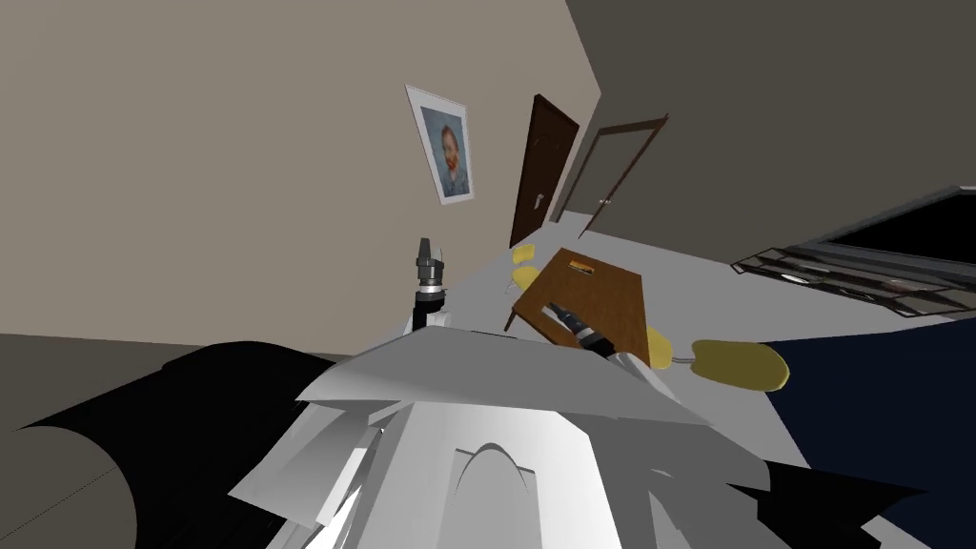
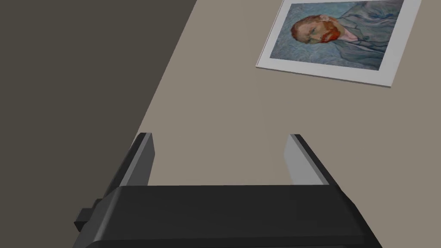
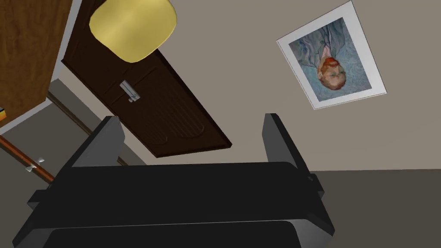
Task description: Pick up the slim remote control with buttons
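Observation:
A small flat object (image 1: 579,267), orange and yellow with dark marks, lies near the far side of the brown table (image 1: 610,305); it is too small to make out buttons. My right gripper (image 1: 553,310) hangs over the table's near part, short of that object, open with nothing between its fingers. In the right wrist view the right gripper (image 3: 191,137) points past the table's edge (image 3: 26,51) toward a dark door (image 3: 150,107). My left gripper (image 1: 426,246) is raised to the left of the table, pointing at the wall, and the left gripper (image 2: 222,159) stands open and empty.
Yellow chairs stand around the table: one at its far left (image 1: 523,265) and one at its near right (image 1: 739,362). One chair's yellow seat (image 3: 133,26) is close to the right gripper. A dark blue area (image 1: 877,410) lies at the right, a low shelf (image 1: 858,276) beyond it.

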Available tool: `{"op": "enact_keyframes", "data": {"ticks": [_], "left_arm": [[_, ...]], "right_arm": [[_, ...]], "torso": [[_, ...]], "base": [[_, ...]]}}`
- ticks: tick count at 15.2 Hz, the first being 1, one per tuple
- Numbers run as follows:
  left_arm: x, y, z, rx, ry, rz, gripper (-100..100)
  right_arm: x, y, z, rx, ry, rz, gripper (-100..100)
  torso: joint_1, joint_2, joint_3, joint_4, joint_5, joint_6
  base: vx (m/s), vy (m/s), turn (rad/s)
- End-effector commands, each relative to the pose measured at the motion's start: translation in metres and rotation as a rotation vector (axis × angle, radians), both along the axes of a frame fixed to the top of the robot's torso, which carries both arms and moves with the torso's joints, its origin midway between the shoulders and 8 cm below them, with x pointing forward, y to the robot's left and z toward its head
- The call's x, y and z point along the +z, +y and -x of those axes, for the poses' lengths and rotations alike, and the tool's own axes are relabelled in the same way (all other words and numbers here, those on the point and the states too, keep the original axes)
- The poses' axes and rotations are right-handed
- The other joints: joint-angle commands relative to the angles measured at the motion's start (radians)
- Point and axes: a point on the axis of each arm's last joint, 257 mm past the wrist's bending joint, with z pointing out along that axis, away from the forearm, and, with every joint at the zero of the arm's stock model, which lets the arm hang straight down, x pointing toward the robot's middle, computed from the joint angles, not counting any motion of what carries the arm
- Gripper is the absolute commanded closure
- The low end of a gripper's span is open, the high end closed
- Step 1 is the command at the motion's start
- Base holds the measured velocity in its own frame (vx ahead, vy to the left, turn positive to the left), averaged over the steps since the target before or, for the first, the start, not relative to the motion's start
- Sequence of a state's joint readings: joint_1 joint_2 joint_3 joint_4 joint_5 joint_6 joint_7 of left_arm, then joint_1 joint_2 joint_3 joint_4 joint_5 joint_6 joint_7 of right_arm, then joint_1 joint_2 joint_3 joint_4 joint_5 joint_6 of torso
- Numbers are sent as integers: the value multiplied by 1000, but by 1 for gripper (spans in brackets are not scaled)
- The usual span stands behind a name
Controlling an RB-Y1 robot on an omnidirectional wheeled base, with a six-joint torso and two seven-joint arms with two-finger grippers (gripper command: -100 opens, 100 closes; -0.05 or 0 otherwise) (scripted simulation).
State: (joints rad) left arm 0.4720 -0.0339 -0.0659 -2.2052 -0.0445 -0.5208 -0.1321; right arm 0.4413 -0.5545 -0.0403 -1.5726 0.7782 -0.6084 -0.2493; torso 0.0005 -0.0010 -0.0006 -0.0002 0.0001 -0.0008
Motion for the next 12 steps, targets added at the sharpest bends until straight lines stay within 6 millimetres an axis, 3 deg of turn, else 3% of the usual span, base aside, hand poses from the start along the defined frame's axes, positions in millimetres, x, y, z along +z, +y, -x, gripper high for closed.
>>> {"op": "enact_keyframes", "data": {"ticks": [1,2,4,5,7,8,10,12], "left_arm": [[0,0,0,0,0,0,0],[0,0,0,0,0,0,0],[0,0,0,0,0,0,0],[0,0,0,0,0,0,0],[0,0,0,0,0,0,0],[0,0,0,0,0,0,0],[0,0,0,0,0,0,0],[0,0,0,0,0,0,0]], "right_arm": [[-18,-10,9,11,45,53,-100],[-32,-24,16,17,87,89,-100],[-41,-26,20,23,103,117,-100],[-58,-43,31,26,155,157,-100],[-62,-43,33,35,163,179,-100],[-77,-59,45,41,212,220,-100],[-82,-61,48,47,223,239,-100],[-101,-80,64,58,285,297,-100]], "torso": [[0,0,0,0,0,0],[0,0,0,0,0,0],[0,0,0,0,0,0],[0,0,0,0,0,1],[0,0,0,0,0,0],[0,0,0,0,0,1],[0,0,0,0,0,0],[0,0,0,0,0,0]], "base": [[10,5,272],[12,8,314],[12,4,207],[8,9,305],[9,1,206],[10,8,250],[10,3,192],[9,6,255]]}}
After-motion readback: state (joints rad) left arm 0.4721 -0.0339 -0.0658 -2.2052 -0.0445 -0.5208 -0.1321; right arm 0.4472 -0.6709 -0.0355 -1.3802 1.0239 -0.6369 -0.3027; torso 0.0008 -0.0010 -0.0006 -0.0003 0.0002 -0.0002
